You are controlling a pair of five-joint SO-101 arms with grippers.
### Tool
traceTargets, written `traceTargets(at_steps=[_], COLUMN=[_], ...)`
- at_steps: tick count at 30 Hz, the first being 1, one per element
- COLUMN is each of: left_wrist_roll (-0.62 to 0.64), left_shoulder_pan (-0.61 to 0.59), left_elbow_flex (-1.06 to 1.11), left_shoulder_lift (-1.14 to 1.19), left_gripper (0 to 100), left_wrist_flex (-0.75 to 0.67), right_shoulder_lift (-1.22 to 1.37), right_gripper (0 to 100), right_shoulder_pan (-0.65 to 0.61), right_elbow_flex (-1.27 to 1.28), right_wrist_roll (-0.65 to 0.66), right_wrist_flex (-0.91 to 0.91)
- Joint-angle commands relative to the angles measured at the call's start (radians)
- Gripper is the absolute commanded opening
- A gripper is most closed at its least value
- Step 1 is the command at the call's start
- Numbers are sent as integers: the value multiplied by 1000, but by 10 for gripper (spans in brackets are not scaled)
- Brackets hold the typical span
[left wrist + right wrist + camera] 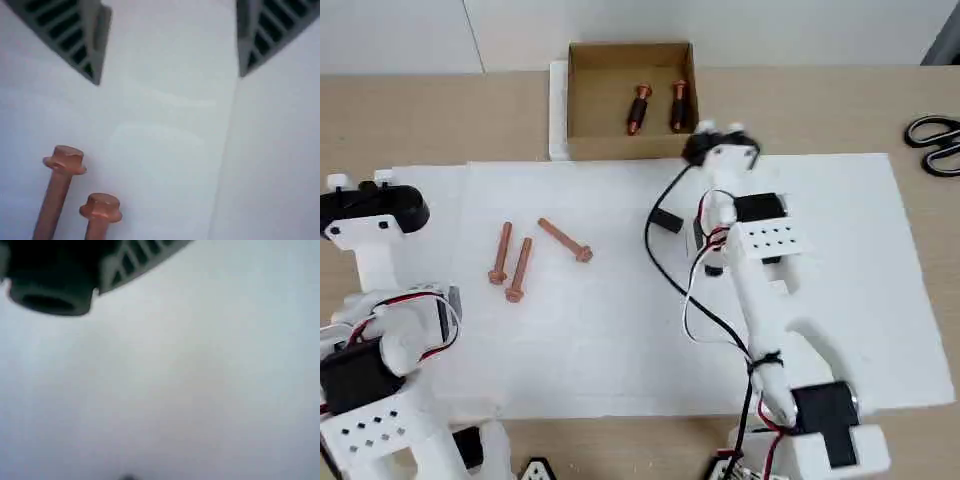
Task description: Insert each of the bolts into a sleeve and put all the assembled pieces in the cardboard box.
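Scissors [935, 143] beside mat [620, 340]; left gripper [170, 77] wide open, empty; right gripper [721, 132] grip unclear.

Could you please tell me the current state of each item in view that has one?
Box: open on top, partly filled.
Sleeved bolts: assembled, lying inside the box.
Bare bolts: no sleeves yet, lying flat on the sheet.
Left pincer: open, empty, above the sheet near two bolt heads.

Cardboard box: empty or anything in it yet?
Not empty. Two bolts, each in a black sleeve, lie side by side on the floor of the cardboard box.
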Motion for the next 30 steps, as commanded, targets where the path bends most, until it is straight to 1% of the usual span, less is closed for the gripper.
traceTargets(at_steps=[1,5,11,15,20,30], left_wrist_roll=[-9,-9,-9,-9,-9,-9], left_shoulder_pan=[-2,-2,-2,-2,-2,-2], left_elbow_flex=[2,2,2,2,2,2], left_shoulder_lift=[-12,-12,-12,-12,-12,-12], left_gripper=[171,171,171,171,171,171], left_wrist_flex=[-20,-20,-20,-20,-20,-20], right_shoulder_lift=[39,114,156,140,136,140], right_gripper=[42,46,151,147,148,147], right_shoulder_pan=[13,13,13,13,12,8], right_elbow_flex=[-9,-11,-12,-12,-71,-77], right_wrist_roll=[87,91,94,95,95,95], right_wrist_flex=[2,2,10,24,110,97])
